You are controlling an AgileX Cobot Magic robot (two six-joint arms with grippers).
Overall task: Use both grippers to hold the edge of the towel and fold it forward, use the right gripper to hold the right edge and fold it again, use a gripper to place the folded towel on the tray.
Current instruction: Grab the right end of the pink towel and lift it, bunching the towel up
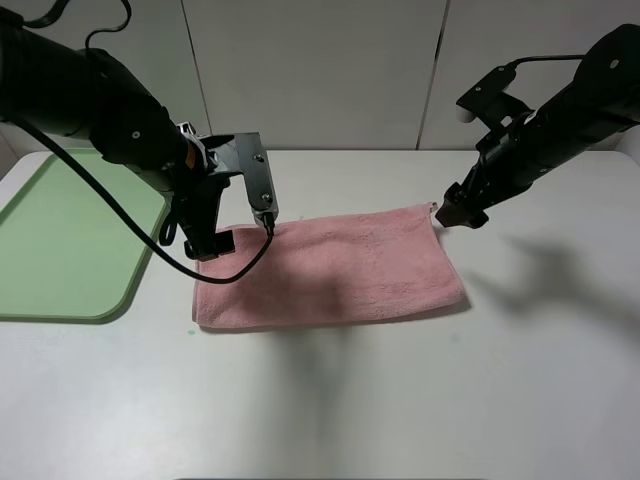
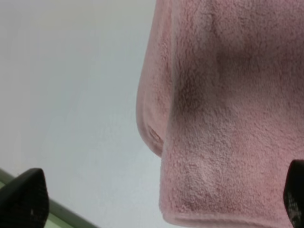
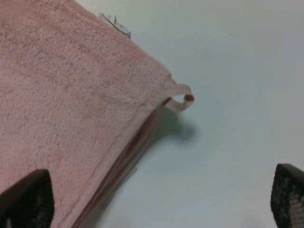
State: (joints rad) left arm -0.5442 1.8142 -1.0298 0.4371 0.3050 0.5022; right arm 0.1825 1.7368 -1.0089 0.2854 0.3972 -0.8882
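A light green tray (image 1: 60, 240) sits far left. My left tool (image 1: 242, 232) hangs spread and empty over the left end of the pink towel (image 1: 330, 265), which lies doubled mid-worktop. My right tool (image 1: 462, 212), also spread and empty, hovers by the loop tag (image 3: 180, 100). The terry looks soft, light and floppy, so I'd pinch the right hem (image 1: 452, 255). The worktop (image 1: 420, 400) is white, the wall (image 1: 320, 70) pale and panelled.

Bright, even overhead light fills the white surface (image 1: 420, 420); the left arm (image 1: 100, 110) and right arm (image 1: 570, 100) throw soft grey shadows across it and over the pink towel (image 1: 340, 265). The light is flat and diffuse. The high view is sharp edge to edge. Both wrist views hold the terry pile fairly clear, while the dark fingertips (image 2: 23, 202) at the frame corners blur out of focus.
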